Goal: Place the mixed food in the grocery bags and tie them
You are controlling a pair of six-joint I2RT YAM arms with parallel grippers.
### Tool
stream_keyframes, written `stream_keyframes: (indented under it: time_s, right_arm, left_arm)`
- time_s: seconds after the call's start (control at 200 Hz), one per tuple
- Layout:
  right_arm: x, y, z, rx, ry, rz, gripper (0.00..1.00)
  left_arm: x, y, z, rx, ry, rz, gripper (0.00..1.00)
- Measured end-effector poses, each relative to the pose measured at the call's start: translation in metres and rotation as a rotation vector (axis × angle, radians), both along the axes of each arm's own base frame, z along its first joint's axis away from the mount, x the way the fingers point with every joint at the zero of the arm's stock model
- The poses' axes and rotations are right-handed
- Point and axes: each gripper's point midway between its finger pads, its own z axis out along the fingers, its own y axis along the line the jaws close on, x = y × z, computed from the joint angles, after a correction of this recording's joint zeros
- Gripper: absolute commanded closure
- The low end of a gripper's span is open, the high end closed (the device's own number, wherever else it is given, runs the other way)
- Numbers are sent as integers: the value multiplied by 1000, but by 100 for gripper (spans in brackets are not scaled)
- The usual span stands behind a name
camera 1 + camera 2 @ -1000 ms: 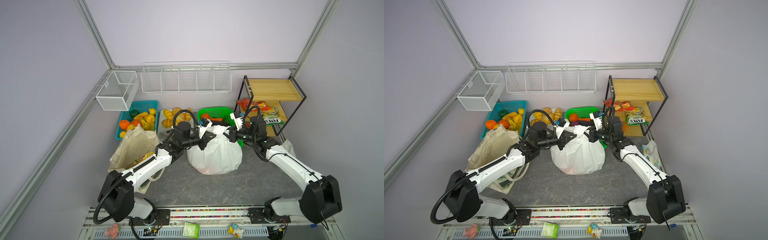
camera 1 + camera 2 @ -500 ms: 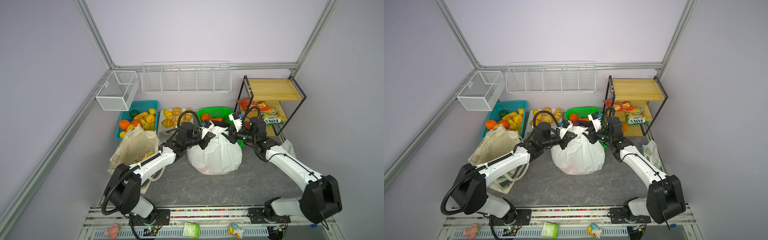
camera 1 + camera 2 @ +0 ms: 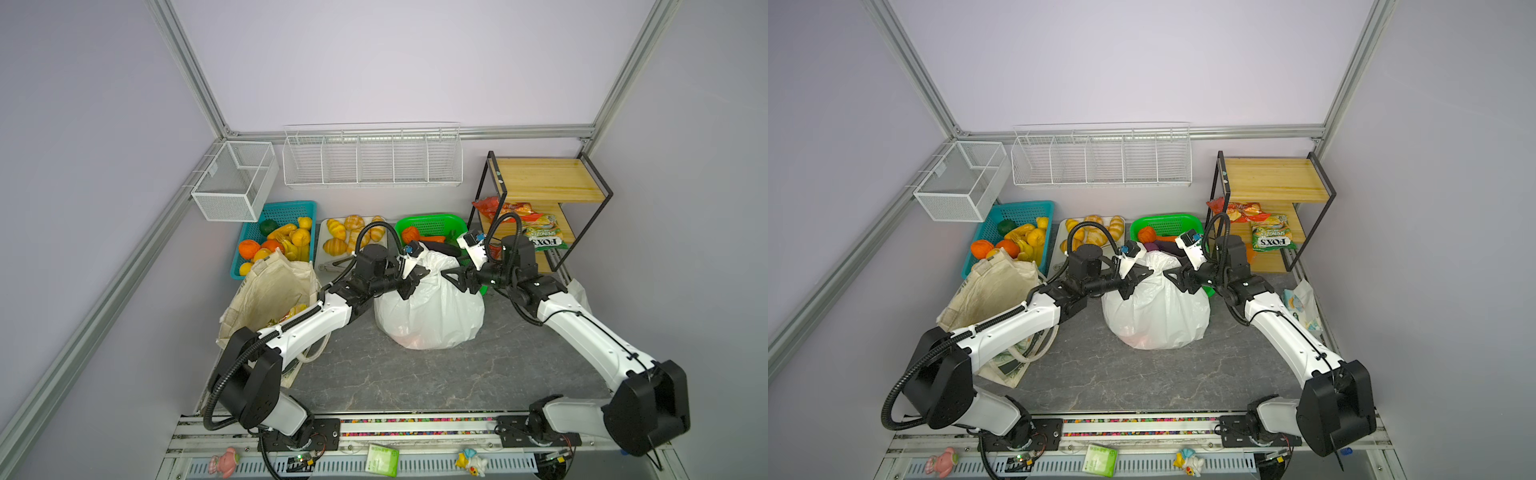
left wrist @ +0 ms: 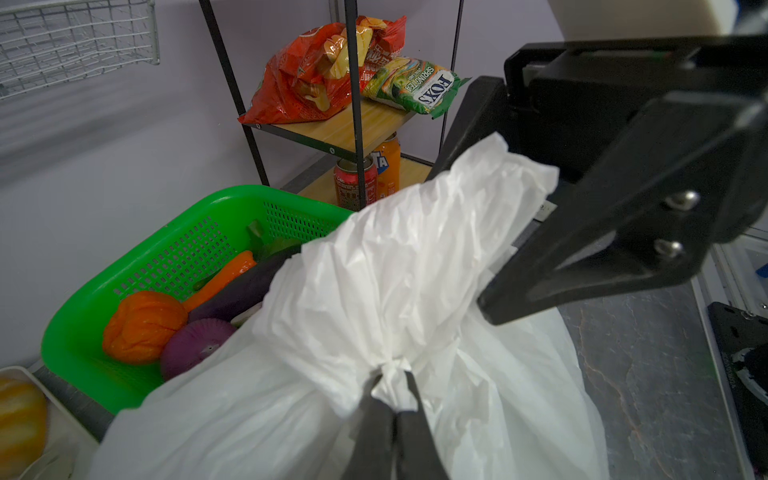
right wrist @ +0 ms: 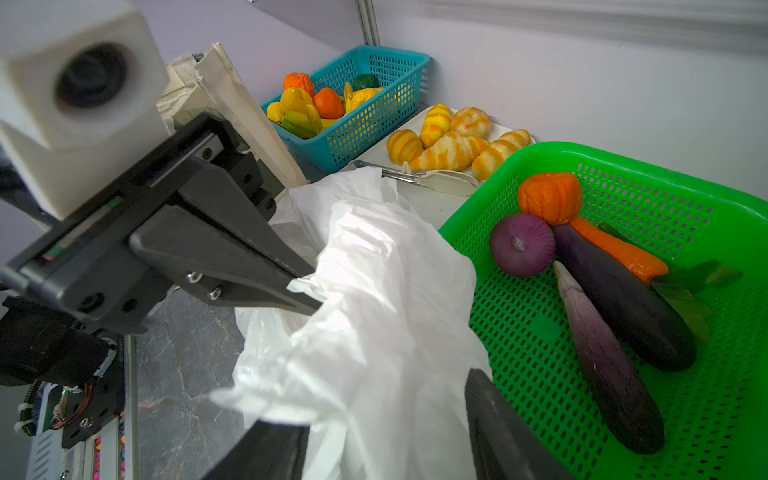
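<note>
The grey marbled table (image 3: 415,374) sits in a lilac-walled cell, with baskets and a shelf along the rear wall. The plastic bag (image 3: 432,307) stands full at mid-table, directly in front of the green basket (image 3: 432,220). The tote (image 3: 270,286) stands to its left, beside the left arm, with yellow packets (image 3: 293,311) visible in its mouth. Both arms extend from the front rail and angle inward, so that the two wrists face each other across the top of the bag. The left gripper (image 4: 392,399) is fully closed, pinching a twisted strip of the bag's gathered top. The right gripper (image 5: 382,411) is spread wide. Loose plastic from the bag top lies between its jaws, and the jaws do not clamp it. The onion (image 5: 521,245) and carrot (image 5: 615,249) lie in the green basket, outside both bags.
</note>
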Motion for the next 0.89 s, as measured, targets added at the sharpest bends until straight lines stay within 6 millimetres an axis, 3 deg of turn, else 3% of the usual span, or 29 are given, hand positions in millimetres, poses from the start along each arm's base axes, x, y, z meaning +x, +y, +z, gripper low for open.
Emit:
stream_keyframes:
  time_s: [0.17,0.39,0.575,0.645,0.73,0.765,0.895]
  right_arm:
    - [-2,0,5,-25,-17,23,24]
    - [14,9,34,-11,-69,37,16]
    - [24,19,22,-24,-34,71,20]
    - [25,23,13,-36,-17,86,29]
    - [24,27,5,-44,7,99,56]
    - [24,27,3,-48,9,106,65]
    - [22,27,1,-57,6,114,86]
  left_arm:
    - [1,0,3,3,-10,-3,100]
    - [0,0,1,18,-12,-7,100]
    - [0,0,-3,29,-8,-10,100]
    - [1,-1,-4,32,-7,-10,100]
    - [2,-1,-4,36,-6,-11,100]
    - [1,-1,-4,39,-6,-12,93]
    - [0,0,-7,50,1,-13,69]
